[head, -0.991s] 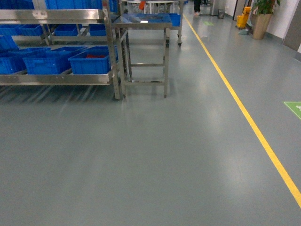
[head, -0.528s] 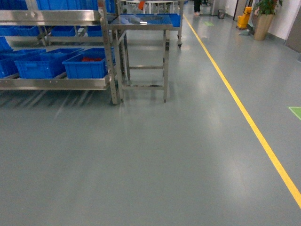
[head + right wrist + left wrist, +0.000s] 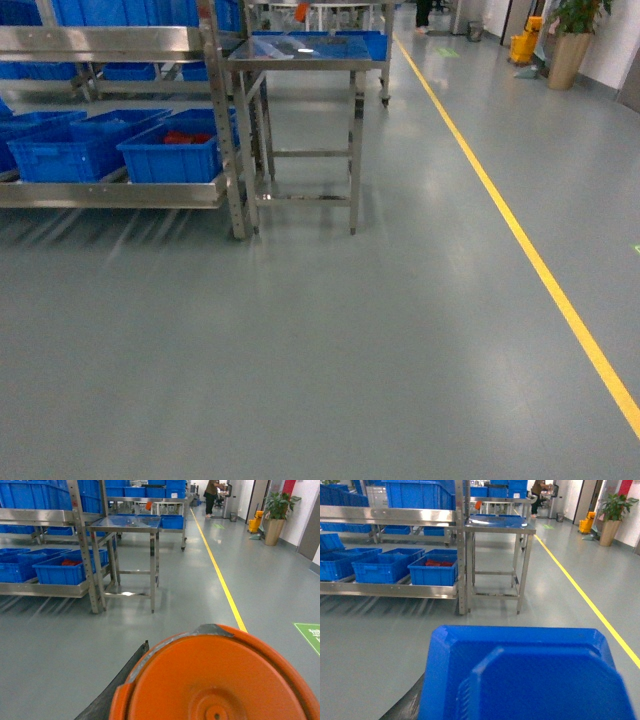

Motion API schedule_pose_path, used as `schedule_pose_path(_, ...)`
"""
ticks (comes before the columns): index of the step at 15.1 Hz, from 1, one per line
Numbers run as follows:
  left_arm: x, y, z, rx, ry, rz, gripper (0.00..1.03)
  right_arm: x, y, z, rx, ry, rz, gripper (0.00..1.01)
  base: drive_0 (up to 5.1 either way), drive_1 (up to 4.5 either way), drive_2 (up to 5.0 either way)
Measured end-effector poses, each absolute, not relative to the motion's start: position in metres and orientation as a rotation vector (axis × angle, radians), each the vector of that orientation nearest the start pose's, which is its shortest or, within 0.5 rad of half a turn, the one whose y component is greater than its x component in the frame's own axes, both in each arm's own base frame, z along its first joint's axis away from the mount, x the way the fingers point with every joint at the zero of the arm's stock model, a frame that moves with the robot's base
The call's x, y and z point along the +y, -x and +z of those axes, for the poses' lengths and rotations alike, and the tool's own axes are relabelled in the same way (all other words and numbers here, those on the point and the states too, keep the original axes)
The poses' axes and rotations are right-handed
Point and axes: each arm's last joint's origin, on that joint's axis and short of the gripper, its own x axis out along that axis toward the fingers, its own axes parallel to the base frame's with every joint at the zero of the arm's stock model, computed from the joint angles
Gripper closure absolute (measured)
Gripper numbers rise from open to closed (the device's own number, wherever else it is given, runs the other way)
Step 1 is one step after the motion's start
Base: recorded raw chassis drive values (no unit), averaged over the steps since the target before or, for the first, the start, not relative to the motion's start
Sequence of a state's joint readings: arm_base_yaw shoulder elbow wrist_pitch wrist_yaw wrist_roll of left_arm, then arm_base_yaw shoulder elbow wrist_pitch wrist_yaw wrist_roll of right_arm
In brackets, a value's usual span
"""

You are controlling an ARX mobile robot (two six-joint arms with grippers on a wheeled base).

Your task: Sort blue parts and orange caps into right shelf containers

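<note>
We are facing blue bins (image 3: 170,155) on a steel shelf (image 3: 110,190); our claws are lying outside the head view.

I see a grey floor (image 3: 330,340) filling most of the head view, with a yellow line (image 3: 520,240) running from the top centre down to the right edge. In the upper left stands a steel shelf rack (image 3: 110,190); its low shelf carries blue bins (image 3: 170,158) side by side, the rightmost with red pieces inside. Just beside the rack's right post stands a steel table (image 3: 300,60) with a blue-lined top.
</note>
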State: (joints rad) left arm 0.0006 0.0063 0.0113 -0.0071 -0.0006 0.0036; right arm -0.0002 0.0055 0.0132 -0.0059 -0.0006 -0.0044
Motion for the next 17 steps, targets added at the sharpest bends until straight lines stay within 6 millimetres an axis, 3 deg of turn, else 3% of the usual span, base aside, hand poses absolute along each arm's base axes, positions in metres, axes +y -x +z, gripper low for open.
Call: schedule_pose_path(17,0.0001,-0.0974,0.1661,0.002,-0.004,0.001,0.61,0.0,-0.0972,0.1668,0.0,0.004,0.0,0.59,0.0,4.29,-4.3)
